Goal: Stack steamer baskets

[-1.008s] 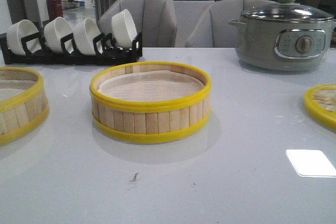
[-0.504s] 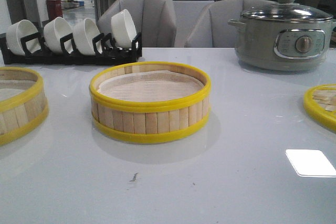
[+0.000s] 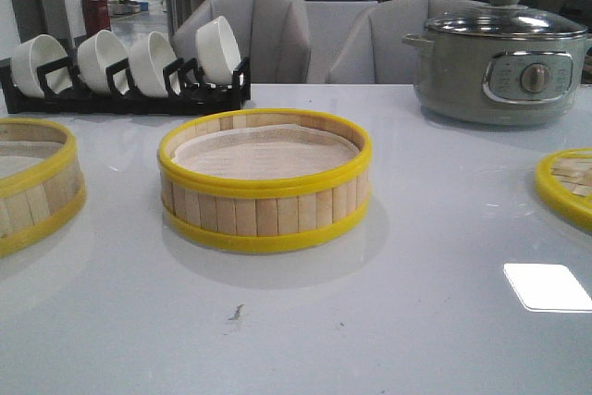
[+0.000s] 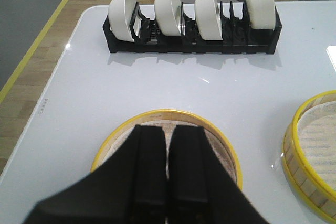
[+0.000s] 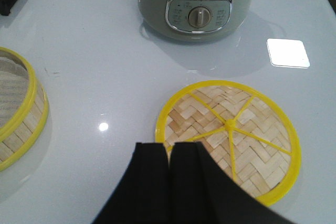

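L gripper (image 4: 167, 182), fingers pressed shut on nothing, is hovering right over the left yellow-rimmed bamboo-slat steamer basket (image 4: 223, 145), w/ the centre basket (image 3: 265, 180) beside it, while R gripper (image 5: 169, 182), also shut & empty, is hanging over the flat woven lid (image 5: 236, 129).

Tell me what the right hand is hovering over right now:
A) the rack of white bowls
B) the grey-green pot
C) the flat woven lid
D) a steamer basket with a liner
C. In the right wrist view the right hand, its fingers together and holding nothing, sits above the near edge of the woven lid, with the pot farther off.
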Available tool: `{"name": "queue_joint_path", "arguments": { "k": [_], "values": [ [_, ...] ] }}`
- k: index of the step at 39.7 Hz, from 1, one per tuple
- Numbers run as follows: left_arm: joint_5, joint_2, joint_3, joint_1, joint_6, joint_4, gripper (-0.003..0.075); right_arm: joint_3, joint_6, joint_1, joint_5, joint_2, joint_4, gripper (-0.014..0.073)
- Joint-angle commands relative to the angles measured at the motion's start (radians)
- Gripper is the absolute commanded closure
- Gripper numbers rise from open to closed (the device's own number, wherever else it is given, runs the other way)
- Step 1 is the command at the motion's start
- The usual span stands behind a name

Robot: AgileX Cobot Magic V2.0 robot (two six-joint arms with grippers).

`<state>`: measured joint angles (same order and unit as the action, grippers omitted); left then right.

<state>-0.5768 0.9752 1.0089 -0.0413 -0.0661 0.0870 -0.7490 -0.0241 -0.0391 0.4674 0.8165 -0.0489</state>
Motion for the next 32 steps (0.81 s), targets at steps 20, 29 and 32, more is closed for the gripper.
{"name": "queue_joint_path", "arguments": {
  "k": [20,29,32],
  "values": [
    [0.023,-0.010,0.038,-0.007,0.011,-0.007,0.0567,-0.040,0.004,-0.004,-0.084,-0.002,-0.004,0.0130],
    [-0.005,-0.007,0.038,-0.052,0.042,-0.050,0.0227,-0.040,0.004,-0.004,-0.084,-0.002,-0.004,0.0099],
    [-0.026,0.008,0.038,-0.064,0.042,-0.074,0.0224,-0.040,0.004,-0.004,-0.084,-0.002,-0.010,0.0099]
  ]
}}
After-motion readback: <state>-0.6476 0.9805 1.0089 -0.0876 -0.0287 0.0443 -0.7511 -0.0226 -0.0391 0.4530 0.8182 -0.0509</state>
